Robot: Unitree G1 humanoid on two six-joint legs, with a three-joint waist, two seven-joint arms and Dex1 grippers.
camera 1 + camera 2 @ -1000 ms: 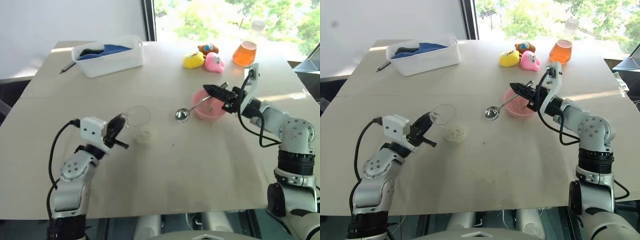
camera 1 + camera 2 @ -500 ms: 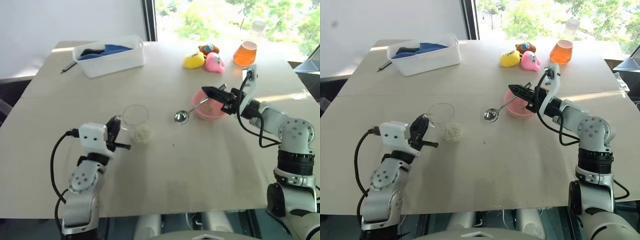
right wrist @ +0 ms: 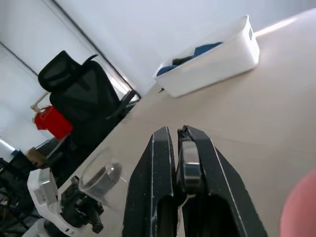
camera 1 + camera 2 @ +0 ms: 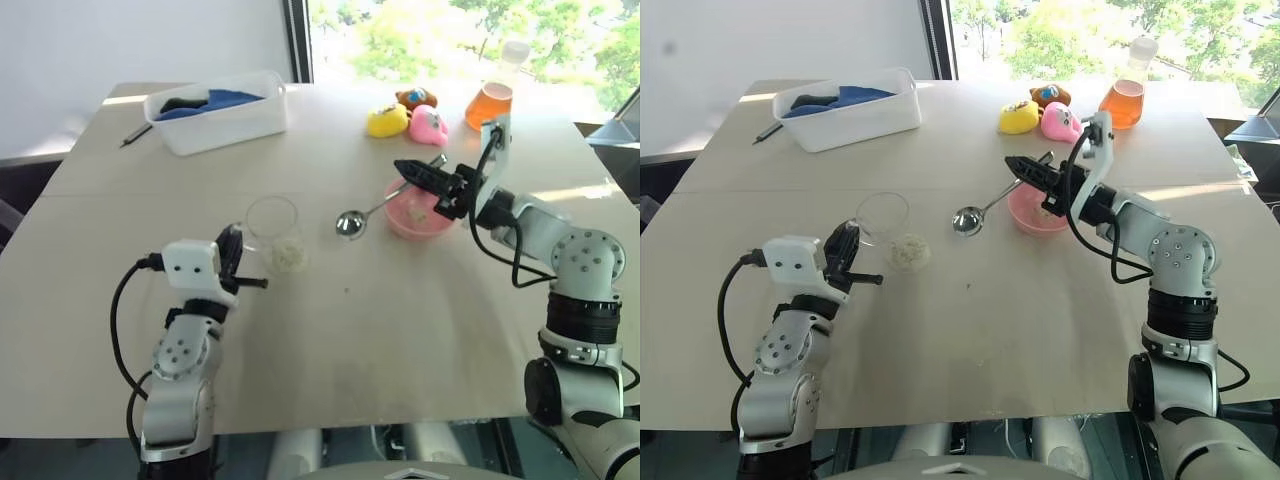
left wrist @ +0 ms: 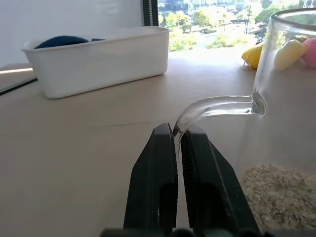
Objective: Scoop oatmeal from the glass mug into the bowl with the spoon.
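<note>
Left eye view has the spoon (image 4: 375,210) pinched by its handle in the right gripper (image 4: 404,168), whose 2 black fingers are closed on it above the pink bowl (image 4: 417,210). The spoon's long axis slants down from the gripper toward the robot's left, its shiny scoop hanging over the table (image 4: 400,330) between bowl and glass mug (image 4: 272,222). Compared with 1 second ago, the right gripper has lifted and the scoop sits nearer the mug. The left gripper (image 5: 177,148) is clamped on the mug's clear handle; the mug now stands upright, as it did before. Oatmeal (image 4: 288,254) lies in a pale heap at the mug's base. The table is a plain beige top by a bright window. At its far edge are a white tub (image 4: 218,110), 3 small toys (image 4: 410,116) and a flask of orange liquid (image 4: 490,100).
</note>
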